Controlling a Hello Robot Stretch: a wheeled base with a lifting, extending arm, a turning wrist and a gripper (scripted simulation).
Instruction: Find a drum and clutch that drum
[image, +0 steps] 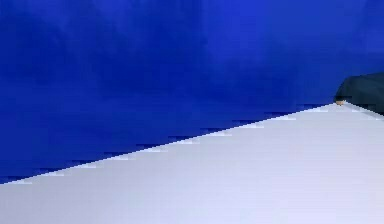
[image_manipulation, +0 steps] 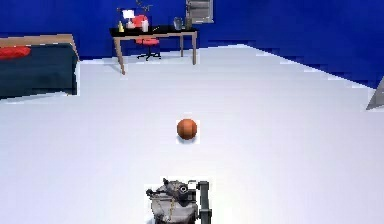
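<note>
In the arm side view the arm's dark bar (image_manipulation: 204, 203) stands at the bottom edge just right of the middle. Left of it sits the gripper (image_manipulation: 172, 204), a grey and dark lump low over the pale floor. Its far end is hard to make out, so I cannot tell whether it holds anything. No shape here reads clearly as a drum. An orange-brown ball (image_manipulation: 187, 128) lies on the floor farther out from the gripper, apart from it.
A dark desk (image_manipulation: 155, 36) with clutter on top and a red chair (image_manipulation: 148, 45) stand at the back by the blue wall. A dark bed (image_manipulation: 40, 68) is at the left. A blue wall (image: 150, 70) is close ahead, with a dark object (image: 364, 92) at the right edge.
</note>
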